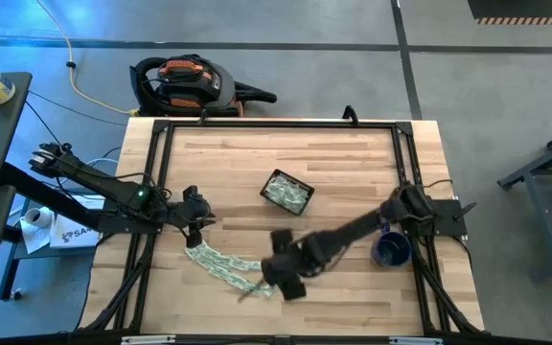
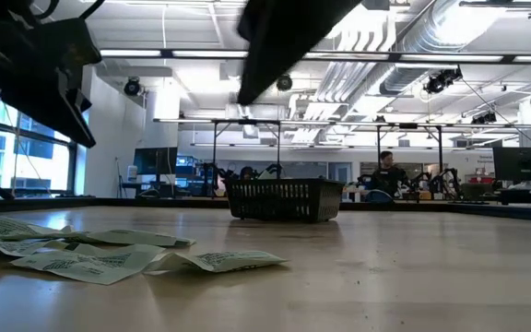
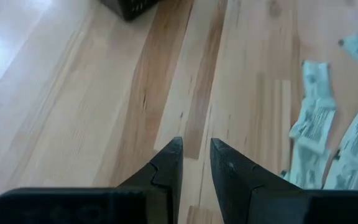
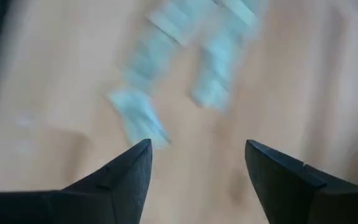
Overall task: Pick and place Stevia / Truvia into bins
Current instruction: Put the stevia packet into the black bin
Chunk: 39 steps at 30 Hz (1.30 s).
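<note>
Pale green and white Stevia sachets (image 1: 220,263) lie flat in a loose strip on the wood near the table's front left; they also show in the low view (image 2: 109,256) and the left wrist view (image 3: 316,134). The dark slatted basket (image 1: 287,192) stands mid-table with sachets inside it (image 2: 284,198). My right gripper (image 4: 197,152) hangs open above the strip's right end (image 1: 274,278), nothing between its fingers. My left gripper (image 3: 196,149) hovers at the strip's left end (image 1: 197,230), its fingers a narrow gap apart over bare wood.
A dark blue mug (image 1: 391,251) stands by the right arm's base. A black frame (image 1: 276,123) runs round the tabletop. Bare wood lies between the basket and the sachets. In the room behind the table a person (image 2: 387,175) sits far off.
</note>
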Each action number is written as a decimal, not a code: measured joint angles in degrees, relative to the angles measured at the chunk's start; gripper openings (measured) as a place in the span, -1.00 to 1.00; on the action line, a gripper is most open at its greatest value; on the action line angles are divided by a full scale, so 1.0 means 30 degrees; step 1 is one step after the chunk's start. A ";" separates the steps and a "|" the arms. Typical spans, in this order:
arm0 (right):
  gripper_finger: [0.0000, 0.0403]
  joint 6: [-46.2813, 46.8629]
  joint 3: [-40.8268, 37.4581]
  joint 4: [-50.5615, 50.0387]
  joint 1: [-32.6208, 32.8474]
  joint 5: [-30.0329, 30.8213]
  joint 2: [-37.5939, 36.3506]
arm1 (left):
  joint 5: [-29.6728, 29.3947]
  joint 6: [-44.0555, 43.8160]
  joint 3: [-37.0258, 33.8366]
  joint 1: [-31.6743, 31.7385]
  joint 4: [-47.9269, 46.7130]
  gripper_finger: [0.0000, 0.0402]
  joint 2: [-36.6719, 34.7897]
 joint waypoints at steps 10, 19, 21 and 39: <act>0.23 0.0808 -0.3085 0.6542 0.0025 -0.1716 0.1187 | 0.0491 -0.0257 0.0000 0.0000 -0.0181 -0.43 0.0726; 0.23 0.1005 -0.3097 0.6305 0.0272 -0.2162 0.2259 | 0.0527 -0.0248 0.0000 0.0000 -0.0288 -0.43 0.0868; 0.22 0.1003 -0.3097 0.5707 0.0468 -0.1915 0.2266 | 0.0527 -0.0219 0.0000 0.0000 -0.0297 -0.43 0.0868; -0.95 0.6850 -0.3010 0.2430 -0.0224 -0.3510 0.2193 | -0.0318 -0.0138 0.0000 0.0000 -0.0296 -0.43 0.0868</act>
